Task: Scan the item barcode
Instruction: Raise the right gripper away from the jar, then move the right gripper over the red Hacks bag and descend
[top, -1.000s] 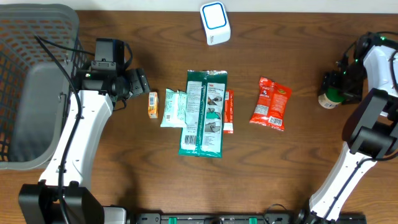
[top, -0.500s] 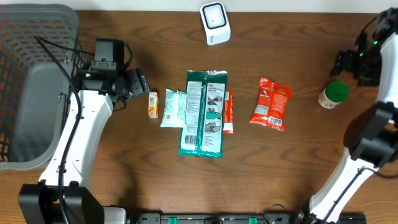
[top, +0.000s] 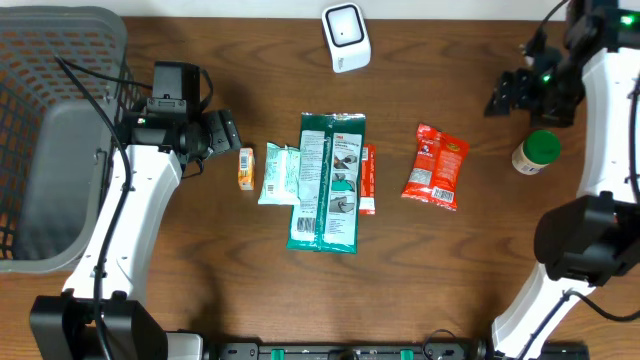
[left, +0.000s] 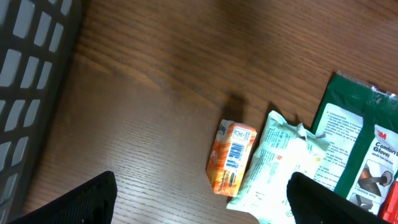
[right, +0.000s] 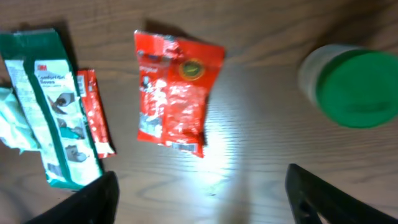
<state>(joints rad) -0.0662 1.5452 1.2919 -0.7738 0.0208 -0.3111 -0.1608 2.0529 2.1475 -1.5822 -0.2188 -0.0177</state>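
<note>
Grey mesh plastic basket (top: 60, 70) blocks far left, white boxy scanner (top: 346, 37) far centre. Mid-table: small orange carton (top: 245, 168), pale green crinkled packet (top: 279, 173), flat green glove pack (top: 328, 185) & thin red sachet (top: 367, 180) packed tight, no lane btwn. Bare wood both sides of red foil pouch (top: 437, 166); green-lidded white bottle (top: 536, 152) at right.

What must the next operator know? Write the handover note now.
Left gripper: open, empty, near the small orange packet.
Right gripper: open, empty, up beside the green-lidded jar.
Green glove pack and red pouch lie mid-table. White scanner at the far edge, basket on the left.
Done: nothing is held or at the scanner.
Left: pick an item and show its barcode to the scanner.
</note>
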